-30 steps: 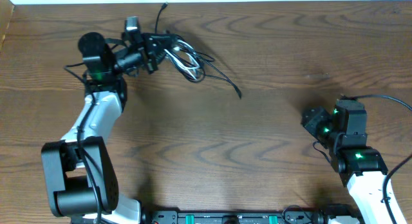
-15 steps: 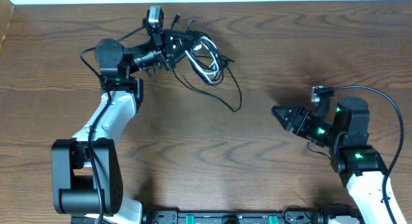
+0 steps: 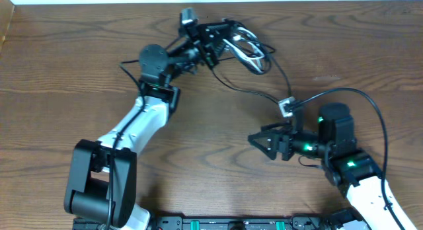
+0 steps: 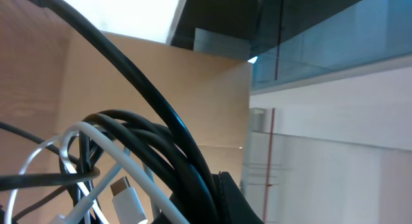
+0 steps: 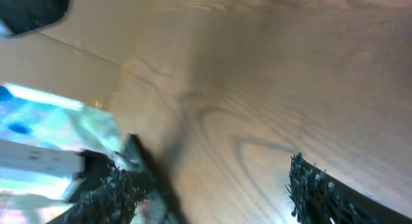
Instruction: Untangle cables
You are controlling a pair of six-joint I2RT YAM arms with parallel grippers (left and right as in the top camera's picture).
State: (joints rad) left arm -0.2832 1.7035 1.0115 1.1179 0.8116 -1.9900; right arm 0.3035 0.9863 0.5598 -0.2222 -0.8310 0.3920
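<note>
**While the left hand (image 3: 211, 46) grips the cables (image 3: 248, 50), the right hand (image 3: 261, 143) stands open and empty**

Because the left hand is clamped shut on the tangle, its wrist view is crowded with black and white cords, a white plug (image 4: 125, 195) among them. From that hand the loops spill outward. Their long axis slants from its fingertips toward the near right.

Our right hand has its fingers spread wide, with only bare wood between them. The bundle lies well apart from it, not ahead of its fingertips but off to their side, farther from the arm's base. A black strand (image 3: 248, 91) trails out of the bundle toward the right hand and passes near its wrist.

We judge that strand to be the closer target for the right hand. The hand would need to swing round to face it before closing.
</note>
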